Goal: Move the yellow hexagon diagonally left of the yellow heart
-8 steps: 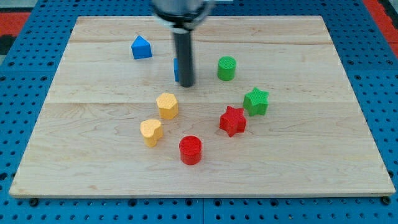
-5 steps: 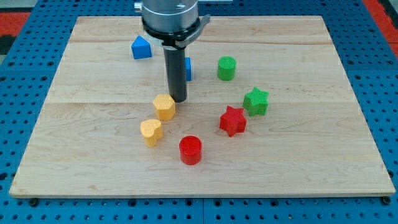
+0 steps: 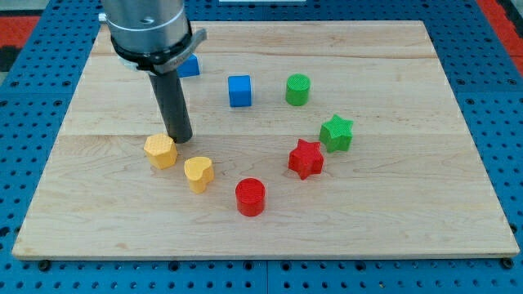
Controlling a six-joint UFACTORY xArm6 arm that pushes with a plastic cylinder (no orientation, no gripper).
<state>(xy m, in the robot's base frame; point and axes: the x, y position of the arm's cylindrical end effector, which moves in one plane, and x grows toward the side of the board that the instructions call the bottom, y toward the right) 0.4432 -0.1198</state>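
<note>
Right below my tip (image 3: 181,139), touching it or as good as, sat the yellow hexagon (image 3: 161,151), slightly toward the view's left of the rod's end. There was no gripper on this arm to be wide or narrow, just the straight dark rod, so nothing was being held. The yellow heart (image 3: 198,173) lay down and to the view's right of my tip, close by, which put the hexagon up and left of the heart with a small gap between them. Farther down-right from my tip was the red cylinder (image 3: 250,197), and out to the view's right were the red star (image 3: 306,158) and the green star (image 3: 336,133). Up-right of my tip stood the blue cube (image 3: 239,91) and the green cylinder (image 3: 298,89). Another blue block (image 3: 190,66) peeked out from behind the arm's body, shape hard to tell. All of it sat on the wooden table (image 3: 409,212)
</note>
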